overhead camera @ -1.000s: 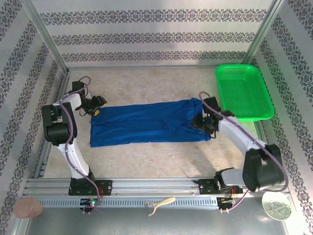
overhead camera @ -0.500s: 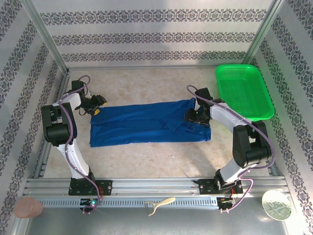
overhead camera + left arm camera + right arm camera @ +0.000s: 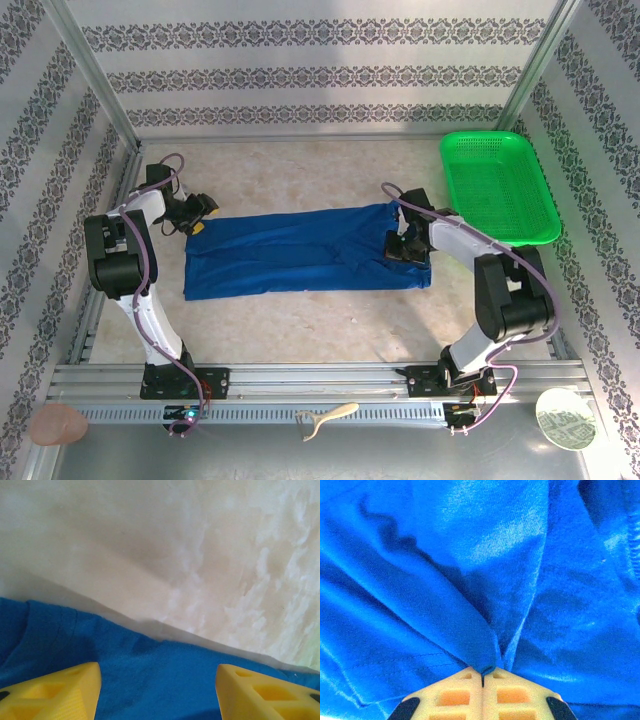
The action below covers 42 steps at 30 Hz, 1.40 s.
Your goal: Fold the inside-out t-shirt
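Blue shirt (image 3: 300, 252) lying flat along the middle of the worktop (image 3: 300, 170), right claw (image 3: 482, 676) pinched together on a ridge of its cloth near the right end, left claw (image 3: 157, 692) apart over the shirt's left edge, green basket (image 3: 497, 185) far right.

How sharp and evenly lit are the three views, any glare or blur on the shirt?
Top external: sharp and evenly lit, the t-shirt clear. Left wrist: the table looks soft and washed out, a shadow band along the cloth edge. Right wrist: weave in focus, bright sheen on the folds, dark creases by the shut right hand.
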Tool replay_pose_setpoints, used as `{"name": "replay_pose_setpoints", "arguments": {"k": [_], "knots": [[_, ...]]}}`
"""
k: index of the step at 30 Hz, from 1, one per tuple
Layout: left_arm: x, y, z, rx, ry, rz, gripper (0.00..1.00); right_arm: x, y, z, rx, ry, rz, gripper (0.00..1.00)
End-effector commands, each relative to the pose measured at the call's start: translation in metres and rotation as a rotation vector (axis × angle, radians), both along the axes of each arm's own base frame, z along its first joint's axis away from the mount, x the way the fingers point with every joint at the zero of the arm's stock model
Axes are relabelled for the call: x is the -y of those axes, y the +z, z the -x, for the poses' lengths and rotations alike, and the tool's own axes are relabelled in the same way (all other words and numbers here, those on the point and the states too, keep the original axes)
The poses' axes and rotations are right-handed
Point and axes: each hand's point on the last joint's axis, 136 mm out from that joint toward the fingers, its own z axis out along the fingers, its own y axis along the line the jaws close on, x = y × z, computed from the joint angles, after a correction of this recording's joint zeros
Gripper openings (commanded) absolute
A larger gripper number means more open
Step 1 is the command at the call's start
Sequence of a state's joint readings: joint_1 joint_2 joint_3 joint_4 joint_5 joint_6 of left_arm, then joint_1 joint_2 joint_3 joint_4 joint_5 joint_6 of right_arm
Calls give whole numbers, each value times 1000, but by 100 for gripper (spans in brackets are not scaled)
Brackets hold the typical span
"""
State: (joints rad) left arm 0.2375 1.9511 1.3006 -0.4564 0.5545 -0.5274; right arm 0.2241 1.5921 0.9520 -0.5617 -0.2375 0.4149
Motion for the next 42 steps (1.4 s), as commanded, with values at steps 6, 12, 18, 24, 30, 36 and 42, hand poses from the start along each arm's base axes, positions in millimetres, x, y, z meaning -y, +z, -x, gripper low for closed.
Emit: {"name": "replay_pose_setpoints", "arguments": {"k": [6,12,18,24,30,36,42], "knots": [[0,17,2,37,-14,2,62,12,13,38,23,-84,4,6],[-1,20,-2,47,-16,2,62,14,1,67,-23,-137,-30,39],[5,56,-16,125,-7,53,62,14,52,25,119,-175,-101,35],[23,68,-15,151,-2,92,62,-15,61,-26,141,-181,-222,31],[37,27,9,85,51,144,62,-36,17,-37,65,-227,-284,30],[46,-23,38,-17,79,154,62,-20,-34,-3,-55,-330,-215,29],[12,-47,28,-55,136,111,62,-2,-53,52,-124,-421,-135,29]]}}
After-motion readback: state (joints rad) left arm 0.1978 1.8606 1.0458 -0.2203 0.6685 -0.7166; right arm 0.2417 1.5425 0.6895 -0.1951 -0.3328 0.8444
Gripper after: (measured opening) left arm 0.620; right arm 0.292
